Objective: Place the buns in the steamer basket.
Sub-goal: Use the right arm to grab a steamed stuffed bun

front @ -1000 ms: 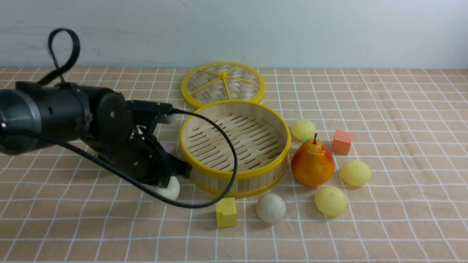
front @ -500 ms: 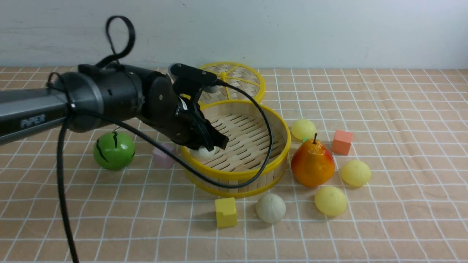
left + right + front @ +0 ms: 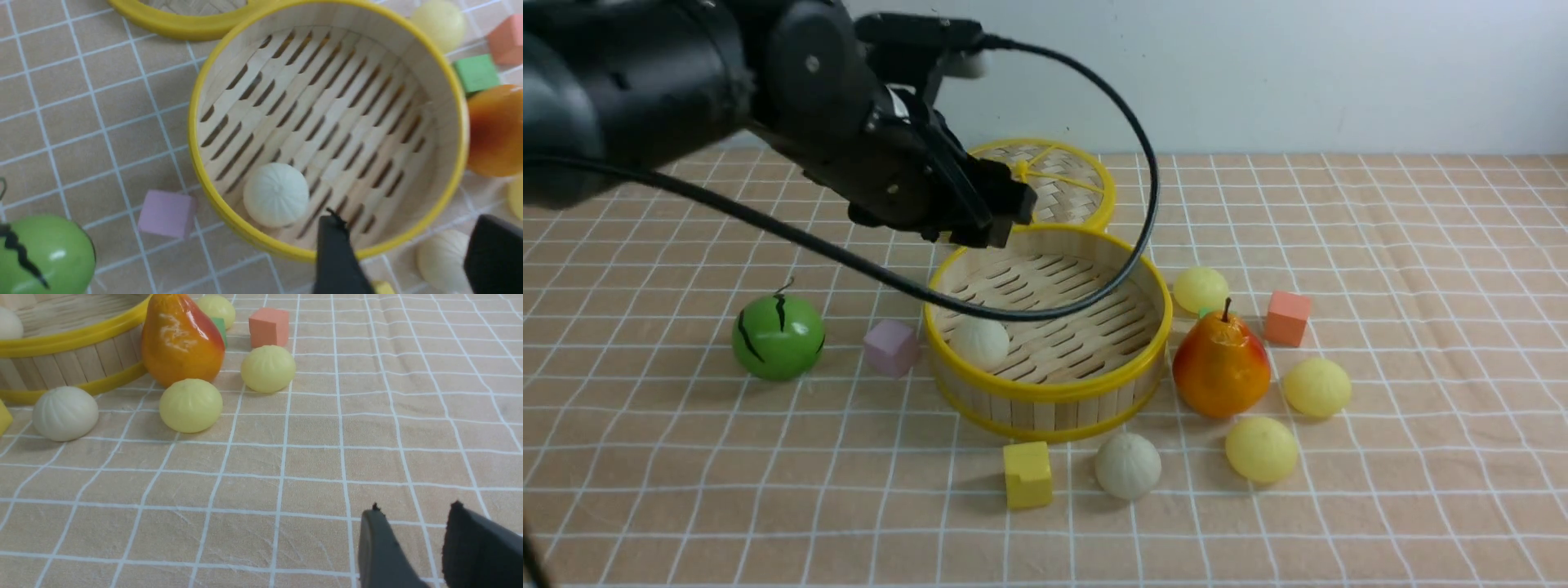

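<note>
The left claw [image 3: 1001,214] is hanging spread wide and empty above the back left rim of the steamer basket [image 3: 1045,390]; in the left wrist view its black fingers [image 3: 335,253] are standing well apart with nothing between them. Below it and clear of it, an off-white bun [image 3: 980,343] is lying on the slatted floor inside the basket, against the near left wall. The other four buns are sitting outside on the checked cloth [image 3: 1421,327]. A second off-white bun [image 3: 1127,465] is resting just in front of the basket, beside a yellow cube [image 3: 1027,474]. Right of the basket, a rear yellow bun [image 3: 1201,288], a right yellow bun [image 3: 1316,386] and a front yellow bun [image 3: 1261,448] are lying around a pear [image 3: 1221,363]. The right claw [image 3: 414,506], seen only in its own wrist view, is hovering over bare cloth with its fingers partly apart, gripping nothing and well apart from those buns.
</note>
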{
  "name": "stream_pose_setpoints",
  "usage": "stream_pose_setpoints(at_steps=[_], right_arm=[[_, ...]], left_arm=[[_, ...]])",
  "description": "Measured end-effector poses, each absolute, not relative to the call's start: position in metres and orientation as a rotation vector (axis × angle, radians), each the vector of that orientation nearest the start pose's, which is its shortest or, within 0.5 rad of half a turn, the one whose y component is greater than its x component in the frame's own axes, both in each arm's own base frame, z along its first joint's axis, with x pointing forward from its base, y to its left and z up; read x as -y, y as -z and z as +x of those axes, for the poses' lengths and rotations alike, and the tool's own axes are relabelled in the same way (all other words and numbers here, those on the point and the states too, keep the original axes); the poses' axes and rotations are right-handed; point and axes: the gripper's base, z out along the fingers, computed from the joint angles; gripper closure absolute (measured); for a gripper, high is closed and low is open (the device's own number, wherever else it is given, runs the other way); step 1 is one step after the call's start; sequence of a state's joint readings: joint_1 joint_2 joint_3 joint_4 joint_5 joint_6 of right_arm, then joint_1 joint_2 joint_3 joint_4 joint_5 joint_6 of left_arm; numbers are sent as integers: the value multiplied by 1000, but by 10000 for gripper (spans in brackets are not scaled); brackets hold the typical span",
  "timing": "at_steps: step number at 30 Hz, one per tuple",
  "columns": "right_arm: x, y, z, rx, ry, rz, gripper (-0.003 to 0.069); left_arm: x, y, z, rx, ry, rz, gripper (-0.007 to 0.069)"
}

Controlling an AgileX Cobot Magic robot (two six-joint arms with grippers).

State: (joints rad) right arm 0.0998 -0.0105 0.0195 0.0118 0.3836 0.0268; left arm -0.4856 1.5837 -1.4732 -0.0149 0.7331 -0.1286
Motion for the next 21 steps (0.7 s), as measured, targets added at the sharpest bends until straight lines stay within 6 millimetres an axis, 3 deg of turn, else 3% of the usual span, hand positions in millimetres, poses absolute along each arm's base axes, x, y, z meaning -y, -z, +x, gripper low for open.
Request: stream_pose_setpoints(at_steps=[2, 3, 4, 5, 7, 8, 9, 10, 13, 14, 17, 21], right_arm=[[-6, -173, 52, -1876, -99, -61, 418], [-6, -173, 52, -1876, -99, -61, 418], [-6, -173, 52, -1876, -99, -61, 418], [-6, -173, 52, -1876, -99, -61, 418], [-6, -173, 52, -1876, -99, -61, 418], [-6, -173, 52, -1876, -99, -61, 418], [-6, -173, 52, -1876, -99, -61, 418], [-6, -173, 52, -1876, -99, -61, 418], [-6, -173, 52, -1876, -99, -61, 418], [-6, -173, 52, -1876, -99, -61, 418], [-6, -173, 52, -1876, -99, -61, 418], [-6, -173, 52, -1876, -99, -61, 418]], left_arm=[[159, -372, 288, -2279, 350, 406, 449], [157, -377, 281, -2259, 361, 403, 467], [147, -385, 256, -2214, 384, 405, 576], [138, -383, 234, -2184, 400, 407, 634], [120, -386, 200, -2100, 442, 392, 638], [120, -381, 200, -2114, 438, 394, 638], [105, -377, 174, -2053, 464, 378, 638], [99, -372, 163, -2020, 476, 368, 638], [74, -334, 123, -1910, 508, 339, 638], [73, -332, 121, -1904, 509, 338, 638], [59, -285, 97, -1798, 534, 309, 638], [50, -252, 85, -1678, 556, 279, 638]])
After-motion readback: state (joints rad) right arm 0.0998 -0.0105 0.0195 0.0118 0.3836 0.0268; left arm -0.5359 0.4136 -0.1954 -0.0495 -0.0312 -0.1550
